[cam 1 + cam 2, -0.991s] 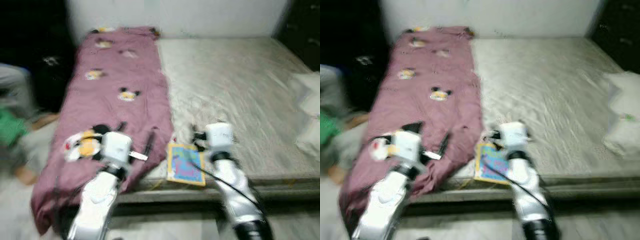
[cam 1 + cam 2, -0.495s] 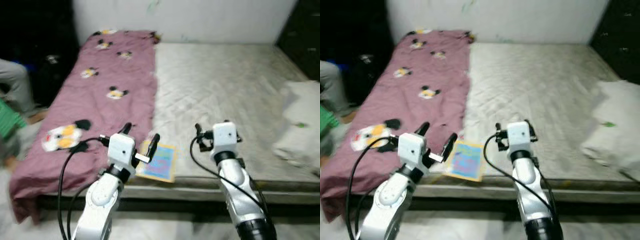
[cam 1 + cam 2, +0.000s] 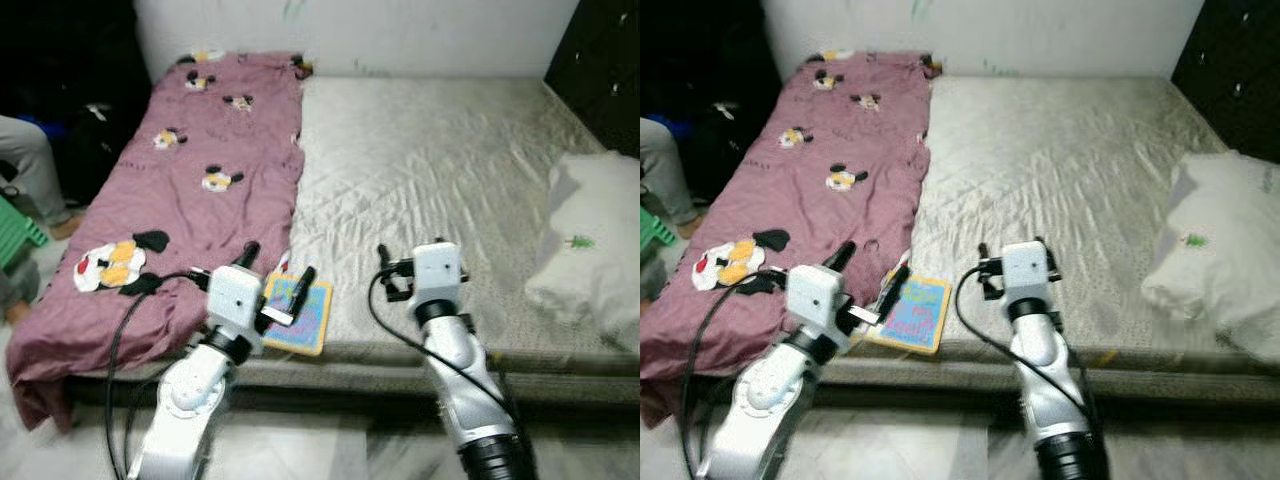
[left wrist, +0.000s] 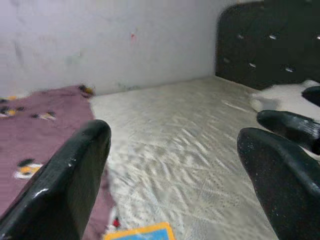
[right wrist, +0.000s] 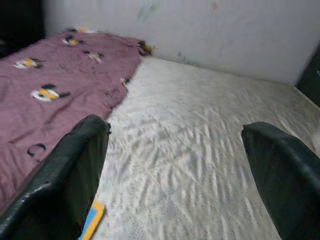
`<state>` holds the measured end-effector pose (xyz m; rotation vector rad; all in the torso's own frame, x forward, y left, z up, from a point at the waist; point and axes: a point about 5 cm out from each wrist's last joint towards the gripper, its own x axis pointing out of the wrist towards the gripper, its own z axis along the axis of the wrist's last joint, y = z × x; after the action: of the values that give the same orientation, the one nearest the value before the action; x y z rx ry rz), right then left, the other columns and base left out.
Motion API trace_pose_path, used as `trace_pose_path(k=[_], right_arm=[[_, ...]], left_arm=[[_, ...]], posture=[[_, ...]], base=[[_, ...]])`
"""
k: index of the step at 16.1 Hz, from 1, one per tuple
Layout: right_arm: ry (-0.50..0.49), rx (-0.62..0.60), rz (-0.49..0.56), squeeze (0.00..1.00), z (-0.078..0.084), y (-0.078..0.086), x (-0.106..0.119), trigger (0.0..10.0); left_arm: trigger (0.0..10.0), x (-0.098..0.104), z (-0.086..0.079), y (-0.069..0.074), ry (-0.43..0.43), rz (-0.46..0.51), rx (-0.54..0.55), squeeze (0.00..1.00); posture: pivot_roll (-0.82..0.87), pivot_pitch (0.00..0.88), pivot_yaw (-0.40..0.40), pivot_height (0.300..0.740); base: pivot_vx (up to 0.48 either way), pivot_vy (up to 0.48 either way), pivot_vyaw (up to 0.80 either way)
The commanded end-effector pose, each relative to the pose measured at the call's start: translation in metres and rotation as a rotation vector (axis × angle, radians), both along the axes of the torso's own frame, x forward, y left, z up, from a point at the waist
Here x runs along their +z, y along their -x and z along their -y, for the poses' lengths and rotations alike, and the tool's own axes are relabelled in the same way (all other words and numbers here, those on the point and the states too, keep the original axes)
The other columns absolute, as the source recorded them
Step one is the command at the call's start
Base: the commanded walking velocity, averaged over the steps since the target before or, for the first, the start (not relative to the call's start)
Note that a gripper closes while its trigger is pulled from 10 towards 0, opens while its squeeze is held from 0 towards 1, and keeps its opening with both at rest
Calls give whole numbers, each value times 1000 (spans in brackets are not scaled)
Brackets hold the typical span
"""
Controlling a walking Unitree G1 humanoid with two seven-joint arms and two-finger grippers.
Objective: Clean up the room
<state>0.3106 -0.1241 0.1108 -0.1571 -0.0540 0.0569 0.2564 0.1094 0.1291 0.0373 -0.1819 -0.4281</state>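
Two grippers hover before a grey quilted mattress [image 3: 450,170], both spread wide and empty. The left gripper [image 3: 277,275] hangs high and well short of a flat yellow-edged blue book [image 3: 300,315] at the mattress edge, beside a mauve cartoon-print blanket [image 3: 170,210]; the right gripper [image 5: 175,165] waits nearby. A white pillow [image 3: 590,250] lies well apart. Risk: a shallow pinch could push the thin book, possibly overhanging, onto the floor.

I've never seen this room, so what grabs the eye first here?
A maroon cartoon-mouse blanket covers the bed's left side, beside the bare quilted mattress. A bright picture book lies at the near edge, the open left gripper high up and well short of it. A white pillow sits at the right.
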Motion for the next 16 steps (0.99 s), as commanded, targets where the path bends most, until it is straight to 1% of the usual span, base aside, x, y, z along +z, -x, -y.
trace_pose_path(k=[1,6,8,11,14,16], right_arm=[[1,-6,7,0,3,-1,2,10000],[-2,-9,6,0,3,-1,2,10000],[-3,-10,7,0,3,-1,2,10000],[-11,-17,3,0,3,-1,1,10000],[-17,-19,3,0,4,-1,1,10000],[-17,-30,6,0,8,-1,1,10000]], left_arm=[[10000,2,1,2,12,7,-5,0],[10000,0,0,2,17,-8,11,0],[10000,-2,0,-1,4,-25,41,0],[10000,-3,0,-1,-1,-24,39,0],[10000,-2,0,-1,-5,-23,43,0],[10000,-4,0,-1,-8,-29,48,0]], posture=[[-23,104,-18,740],[-23,104,-18,740],[-23,105,-17,740],[-23,106,-16,740],[-22,104,-15,740],[-22,99,-10,740]], base=[[364,0,0],[342,0,0],[0,0,0],[0,0,0],[0,0,-708],[0,-249,-253]])
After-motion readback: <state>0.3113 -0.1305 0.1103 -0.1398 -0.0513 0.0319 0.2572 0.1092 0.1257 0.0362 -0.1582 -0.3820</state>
